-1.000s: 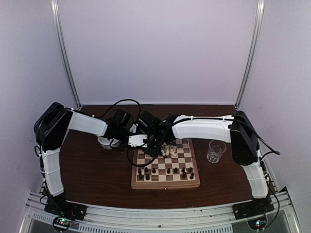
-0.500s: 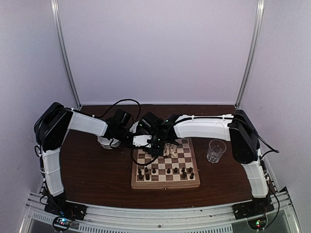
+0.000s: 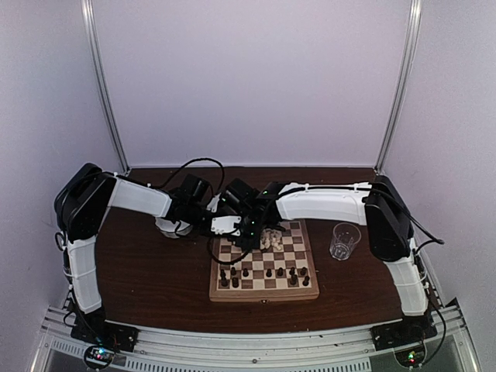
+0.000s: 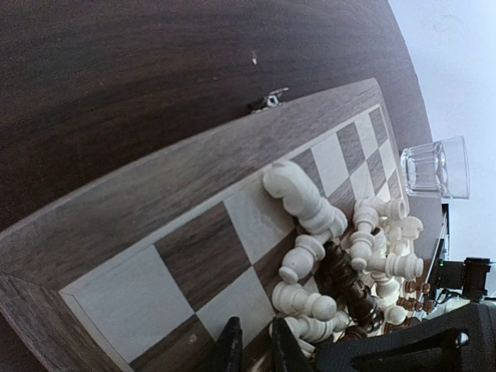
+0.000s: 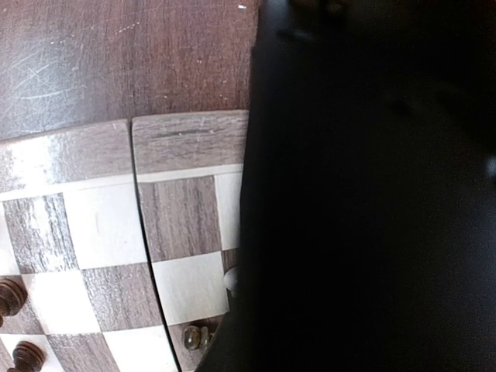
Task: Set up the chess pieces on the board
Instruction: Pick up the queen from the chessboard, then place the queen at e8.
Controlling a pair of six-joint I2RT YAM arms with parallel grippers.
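The board (image 3: pixel 263 263) lies in the middle of the table. Dark chess pieces (image 3: pixel 265 273) stand on its near rows. Cream pieces, with a few dark ones among them, lie heaped (image 3: pixel 271 239) on the far squares. The heap (image 4: pixel 341 256) also shows in the left wrist view. My left gripper (image 4: pixel 256 353) hangs low over the board's far-left squares, just beside the heap. Its jaws stand a narrow gap apart with nothing between them. My right gripper (image 3: pixel 250 223) is close by. A black body fills most of the right wrist view and hides its fingers.
A clear glass (image 3: pixel 344 240) stands right of the board and also shows in the left wrist view (image 4: pixel 435 167). A white bowl (image 3: pixel 172 227) sits under the left arm. Cables hang over the board's far-left corner, where both wrists crowd.
The right wrist has shifted a little right, away from the left gripper. The left arm has barely moved. The pieces lie as before.
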